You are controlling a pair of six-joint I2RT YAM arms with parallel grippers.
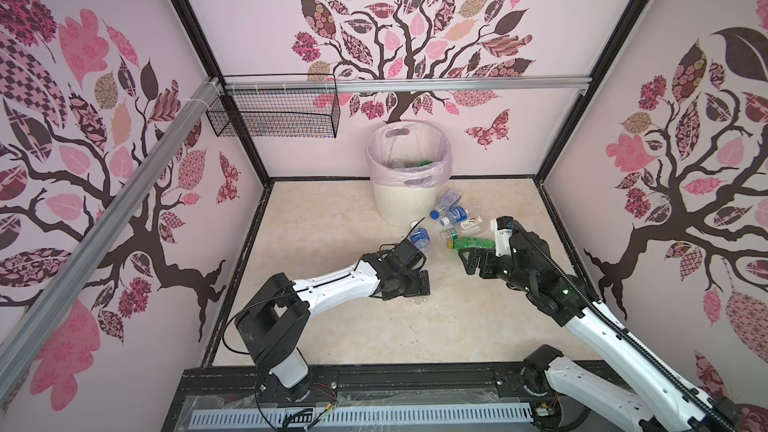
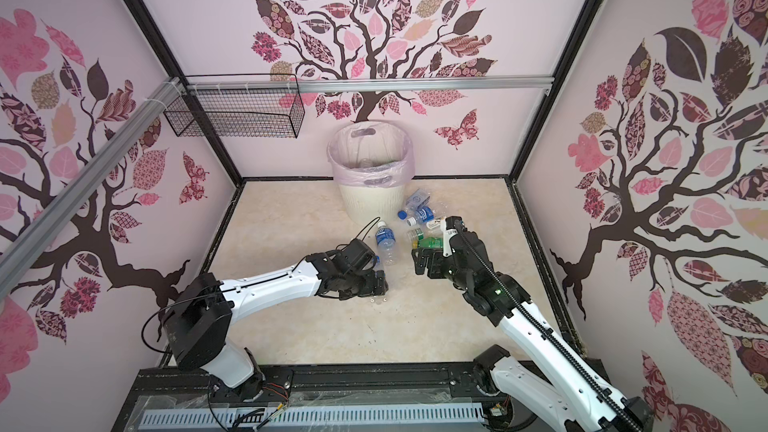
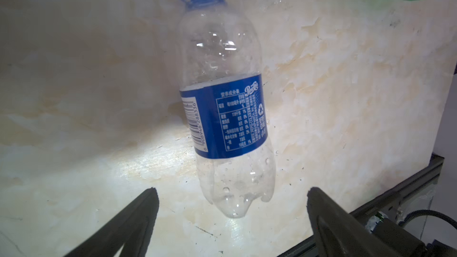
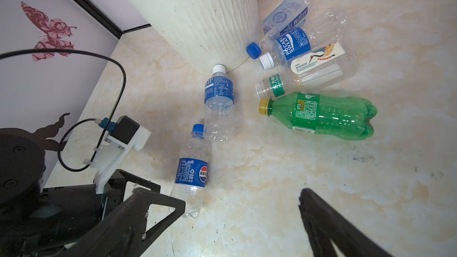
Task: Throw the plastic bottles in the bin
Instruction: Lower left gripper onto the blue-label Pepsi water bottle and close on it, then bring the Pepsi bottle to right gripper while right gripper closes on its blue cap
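The left gripper [image 3: 232, 192] and right gripper [image 4: 243, 197] gape wide open near clear plastic bottles [image 4: 218, 105] beside the round cream ribbed bin [image 4: 197, 21].

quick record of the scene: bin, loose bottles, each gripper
bin: upright by back wall, pink liner, partly filled
loose bottles: several lying beside the bin
left gripper: open, empty, lined up on pepsi bottle
right gripper: open, empty, near green bottle
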